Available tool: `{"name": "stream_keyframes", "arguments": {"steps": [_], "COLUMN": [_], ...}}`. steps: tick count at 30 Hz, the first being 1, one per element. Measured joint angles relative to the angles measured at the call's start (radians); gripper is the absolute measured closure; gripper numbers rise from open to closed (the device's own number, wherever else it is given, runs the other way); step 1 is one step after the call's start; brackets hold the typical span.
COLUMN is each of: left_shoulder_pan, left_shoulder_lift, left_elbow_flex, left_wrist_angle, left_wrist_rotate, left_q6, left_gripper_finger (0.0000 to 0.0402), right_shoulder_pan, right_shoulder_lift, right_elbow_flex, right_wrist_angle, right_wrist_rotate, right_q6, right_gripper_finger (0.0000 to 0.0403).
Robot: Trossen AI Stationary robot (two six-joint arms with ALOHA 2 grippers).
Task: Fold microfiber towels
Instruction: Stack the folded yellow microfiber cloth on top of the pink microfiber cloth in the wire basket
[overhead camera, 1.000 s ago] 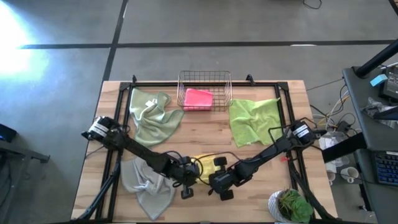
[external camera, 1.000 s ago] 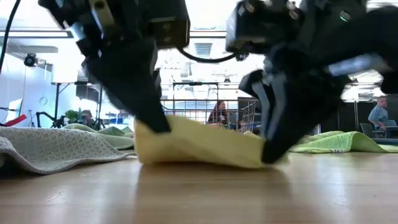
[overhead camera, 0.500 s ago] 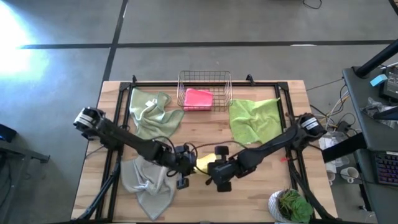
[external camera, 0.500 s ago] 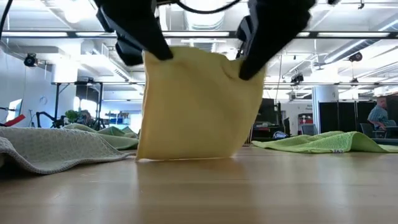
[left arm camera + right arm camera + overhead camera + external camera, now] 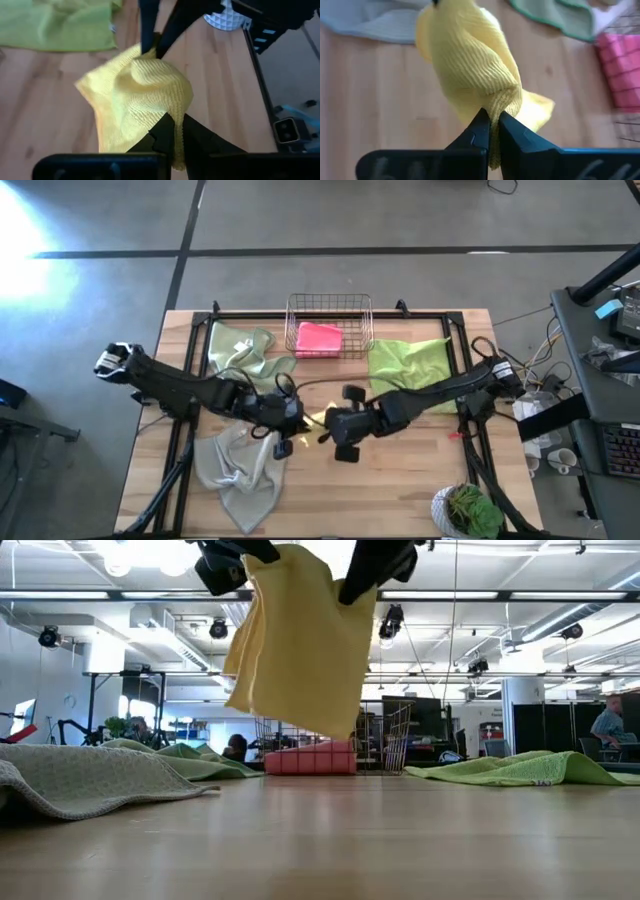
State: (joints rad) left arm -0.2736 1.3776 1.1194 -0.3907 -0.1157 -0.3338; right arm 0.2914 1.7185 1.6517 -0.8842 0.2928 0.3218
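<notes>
Now that yellow towel (image 5: 300,640) hangs clear of table (image 5: 400,840), lifted from flat: left gripper (image 5: 172,131) and right gripper (image 5: 490,125) clamped on top corners; fold-over ready.

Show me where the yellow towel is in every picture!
High view: the yellow towel peeks out at table centre between the left gripper and right gripper.
Low view: hanging top centre, off the table.
Left wrist view: picture centre.
Right wrist view: centre.
Shared landmark: the pink towel in the wire basket, except in the left wrist view.
</notes>
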Motion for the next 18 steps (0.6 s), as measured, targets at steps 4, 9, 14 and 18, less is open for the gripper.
{"name": "stream_keyframes", "arguments": {"steps": [4, 9, 14, 18], "left_shoulder_pan": [0.034, 0.086, 0.149, 0.216], "left_shoulder_lift": [-0.036, -0.055, -0.070, -0.081], "left_elbow_flex": [0.000, 0.006, 0.021, 0.056], "left_wrist_angle": [-0.005, -0.013, -0.012, -0.013], "left_wrist_rotate": [-0.022, -0.053, -0.145, -0.254], "left_q6": [0.079, 0.230, 0.438, 0.590], "left_gripper_finger": [0.0389, 0.0389, 0.0389, 0.0389], "right_shoulder_pan": [-0.048, -0.121, -0.207, -0.285], "right_shoulder_lift": [-0.003, -0.005, -0.005, -0.006], "right_elbow_flex": [0.063, 0.163, 0.244, 0.286], "right_wrist_angle": [-0.044, -0.085, -0.086, -0.088], "right_wrist_rotate": [0.017, 0.026, 0.025, 0.024], "right_q6": [-0.048, -0.112, -0.190, -0.213], "right_gripper_finger": [0.0394, 0.0394, 0.0394, 0.0394]}}
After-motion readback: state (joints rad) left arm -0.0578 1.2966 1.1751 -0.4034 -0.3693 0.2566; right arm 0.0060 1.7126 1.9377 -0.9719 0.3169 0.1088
